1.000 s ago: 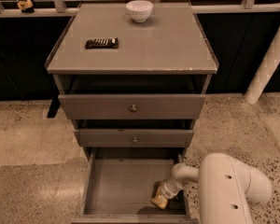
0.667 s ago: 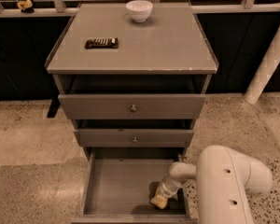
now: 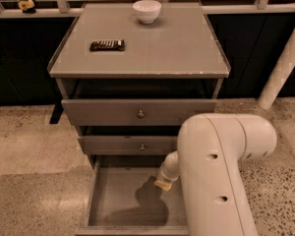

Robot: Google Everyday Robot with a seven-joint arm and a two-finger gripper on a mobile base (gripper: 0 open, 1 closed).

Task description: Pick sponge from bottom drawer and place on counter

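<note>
In the camera view, the big pale arm (image 3: 216, 171) fills the near right, reaching down into the open bottom drawer (image 3: 118, 193). The hand (image 3: 165, 177) sits at the right side of that drawer, near its far wall, just under the front of the middle drawer (image 3: 137, 145).

The change from a second ago is height. The hand was low, near the front right of the drawer floor, and it has now come up and back, bringing the sponge (image 3: 163, 184) with it. The yellow block shows at the tip of the hand, with a dark shadow (image 3: 147, 205) spread on the drawer floor below and to the left. Most of the hand is hidden behind the arm, but it looks closed around the sponge, which seems to be off the floor.

I take that to mean the grasp has held and the lift-out is under way. What remains is to clear the middle and top drawer fronts (image 3: 140, 113), which stand out over the path, then carry the sponge up to the counter (image 3: 152, 58). The counter holds a white bowl (image 3: 147, 11) at the far edge and a dark bar (image 3: 107, 44) to the left, so the near right looks open.
</note>
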